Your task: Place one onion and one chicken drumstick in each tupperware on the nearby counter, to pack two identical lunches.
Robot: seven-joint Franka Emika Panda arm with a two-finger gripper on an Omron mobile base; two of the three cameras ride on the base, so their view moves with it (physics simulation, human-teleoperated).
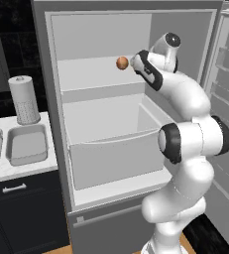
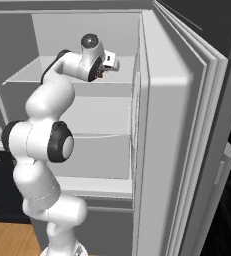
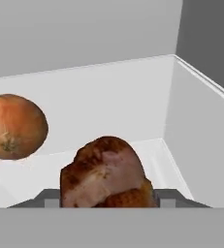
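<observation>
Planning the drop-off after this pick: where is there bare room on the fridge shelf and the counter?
On the fridge shelf, the stretch left of the onion is bare; the right end is crowded by the onion, the drumstick and the gripper. On the counter, the tupperware right of the paper towel roll's base looks empty.

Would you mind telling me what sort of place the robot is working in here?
A rendered home kitchen, most likely. An open fridge with grey shelves holds an onion and a chicken drumstick; beside it runs a white counter over black cabinets, carrying a tupperware and a paper towel roll.
</observation>
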